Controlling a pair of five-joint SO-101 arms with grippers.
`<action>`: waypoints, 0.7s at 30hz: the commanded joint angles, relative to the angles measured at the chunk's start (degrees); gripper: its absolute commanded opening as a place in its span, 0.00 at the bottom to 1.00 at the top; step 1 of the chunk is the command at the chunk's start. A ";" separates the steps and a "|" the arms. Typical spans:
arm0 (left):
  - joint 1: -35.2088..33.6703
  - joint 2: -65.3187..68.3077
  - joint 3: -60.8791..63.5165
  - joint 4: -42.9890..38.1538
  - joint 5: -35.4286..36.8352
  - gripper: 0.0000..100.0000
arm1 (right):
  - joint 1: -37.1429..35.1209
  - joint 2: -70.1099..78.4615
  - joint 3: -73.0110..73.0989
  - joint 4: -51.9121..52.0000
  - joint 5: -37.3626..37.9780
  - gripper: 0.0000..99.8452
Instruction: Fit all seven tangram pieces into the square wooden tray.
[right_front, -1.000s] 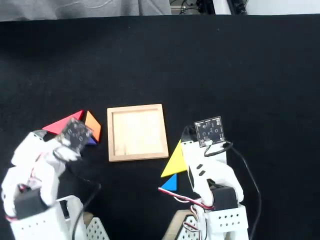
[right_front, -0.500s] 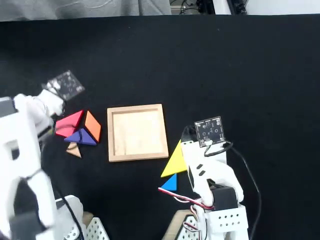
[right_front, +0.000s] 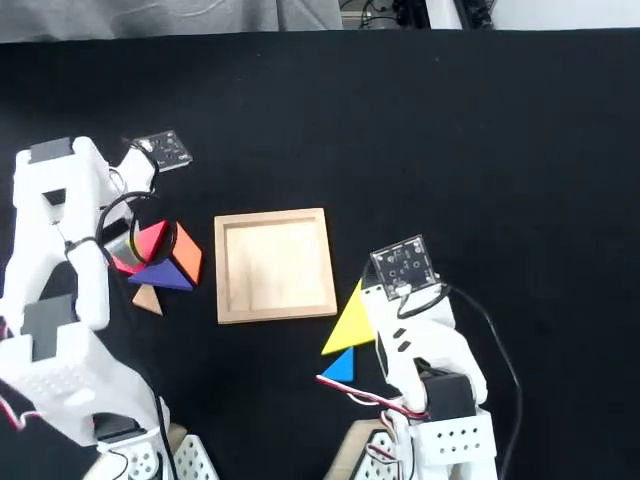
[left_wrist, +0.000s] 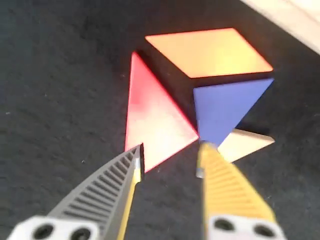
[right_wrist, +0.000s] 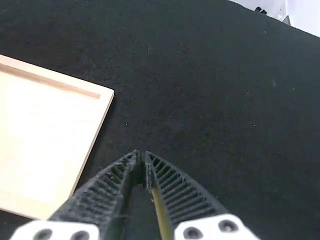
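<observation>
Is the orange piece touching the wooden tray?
Apart. The high view shows a strip of black cloth between the orange piece and the left wall of the wooden tray.

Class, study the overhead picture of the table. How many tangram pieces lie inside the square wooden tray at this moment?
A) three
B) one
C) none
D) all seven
C: the inside of the wooden tray is bare wood. The red triangle lies on the black cloth off one side of it, and the yellow triangle lies off the other.
</observation>
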 joint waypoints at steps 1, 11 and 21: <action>-0.84 1.85 -3.56 -4.22 -0.26 0.25 | -0.53 -4.97 -0.13 0.18 0.88 0.01; -2.59 6.59 -1.63 -14.95 -0.70 0.25 | -0.53 -4.97 -0.13 0.18 0.88 0.01; -1.45 5.63 -1.54 -0.97 -9.05 0.24 | -0.53 -4.97 -0.13 0.18 0.88 0.01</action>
